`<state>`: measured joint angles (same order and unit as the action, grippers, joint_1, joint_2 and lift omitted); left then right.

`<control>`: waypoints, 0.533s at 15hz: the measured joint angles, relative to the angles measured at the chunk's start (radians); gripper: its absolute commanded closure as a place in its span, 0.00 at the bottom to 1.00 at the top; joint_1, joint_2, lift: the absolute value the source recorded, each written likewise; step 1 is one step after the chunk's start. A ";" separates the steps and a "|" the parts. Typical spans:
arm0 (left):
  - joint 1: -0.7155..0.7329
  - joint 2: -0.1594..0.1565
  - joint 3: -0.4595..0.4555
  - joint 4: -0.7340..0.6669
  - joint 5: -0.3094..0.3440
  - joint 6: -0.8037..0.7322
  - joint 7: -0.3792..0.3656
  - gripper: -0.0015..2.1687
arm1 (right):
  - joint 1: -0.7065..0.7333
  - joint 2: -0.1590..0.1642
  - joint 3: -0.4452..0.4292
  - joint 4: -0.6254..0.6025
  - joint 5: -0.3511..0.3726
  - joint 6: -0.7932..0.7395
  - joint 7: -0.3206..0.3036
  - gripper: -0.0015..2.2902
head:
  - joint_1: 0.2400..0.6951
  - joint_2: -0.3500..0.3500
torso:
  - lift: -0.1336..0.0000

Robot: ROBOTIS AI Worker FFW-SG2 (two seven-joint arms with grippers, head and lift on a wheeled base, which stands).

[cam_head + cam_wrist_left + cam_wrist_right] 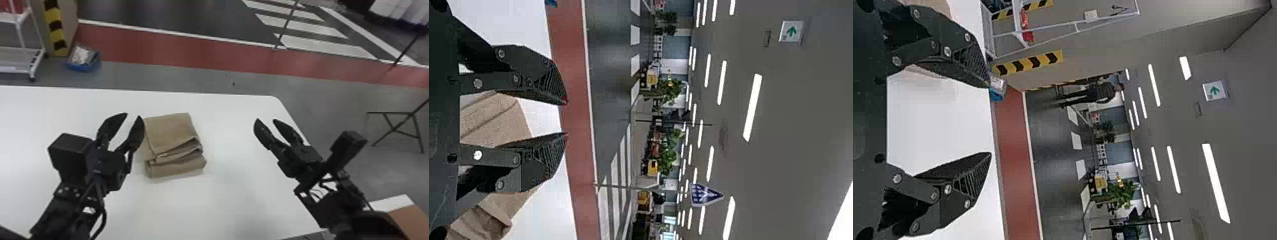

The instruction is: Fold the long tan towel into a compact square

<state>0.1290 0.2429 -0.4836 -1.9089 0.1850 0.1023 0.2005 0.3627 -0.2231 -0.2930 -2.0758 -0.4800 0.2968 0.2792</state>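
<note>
Head view: left pincer [133, 115] and right pincer [266, 119] slant inward, spread.

No words, brands or numbers can be read; two kinds of sign can be made out. Taking twelve o'clock as straight ahead in the room, the left wrist view has a white sign [791, 31] with a green arrow high by the ceiling at eleven o'clock, and a blue triangular sign [705, 195] with white marks, too blurred to tell, at one o'clock. In the right wrist view, a white sign with a green arrow [1214, 90] is high up at eleven o'clock.
</note>
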 measured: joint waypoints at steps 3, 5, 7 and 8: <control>0.009 0.006 0.018 -0.010 -0.002 0.001 0.004 0.12 | -0.169 -0.011 0.110 0.174 0.025 -0.011 0.004 0.99 | 1.00 0.14 | 0.07; 0.009 0.009 0.037 -0.005 -0.001 0.001 0.004 0.12 | -0.267 -0.007 0.232 0.271 0.084 -0.023 -0.018 0.98 | 1.00 0.21 | 0.07; 0.010 0.012 0.050 -0.003 0.004 0.001 0.004 0.12 | -0.350 0.010 0.331 0.347 0.132 -0.024 -0.039 0.98 | 1.00 0.31 | 0.07; 0.012 0.013 0.054 -0.002 0.005 0.001 0.003 0.12 | -0.384 0.016 0.366 0.380 0.145 -0.006 -0.052 0.98 | 1.00 0.34 | 0.07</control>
<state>0.1413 0.2556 -0.4295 -1.9114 0.1897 0.1037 0.2036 -0.0215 -0.2073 0.0733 -1.6953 -0.3350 0.2909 0.2267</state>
